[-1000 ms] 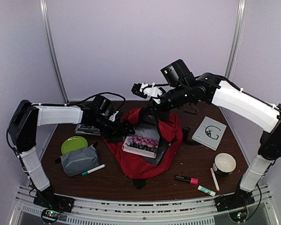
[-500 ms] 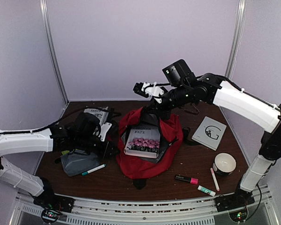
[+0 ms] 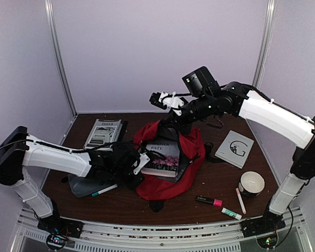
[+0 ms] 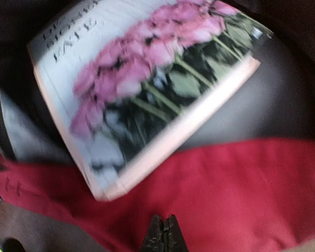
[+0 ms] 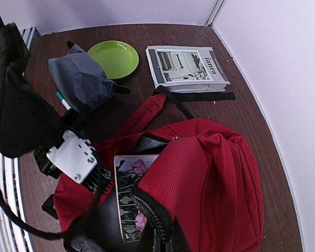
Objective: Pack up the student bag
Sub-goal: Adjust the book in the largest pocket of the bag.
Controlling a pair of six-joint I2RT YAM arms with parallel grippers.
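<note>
The student bag (image 3: 170, 181) is a red backpack lying open in the middle of the table, also seen in the right wrist view (image 5: 215, 178). A book with pink flowers on its cover (image 3: 161, 156) lies in its opening and fills much of the left wrist view (image 4: 147, 79). My right gripper (image 5: 168, 242) is shut on the bag's black zipper edge and holds that edge up at the back (image 3: 170, 119). My left gripper (image 4: 164, 219) is shut, with its tips together just over the red fabric at the bag's front left rim (image 3: 142, 170).
A grey pouch (image 3: 86, 182) and a teal marker (image 3: 105, 190) lie left of the bag, a magazine (image 3: 102, 132) behind them, and a green plate (image 5: 115, 56) beside it. A book marked G (image 3: 234, 148), a white cup (image 3: 251, 182) and markers (image 3: 209, 200) lie to the right.
My left gripper was open by the book, drew away to the left, then came back to the bag's front left rim and shut. The right arm has not moved.
</note>
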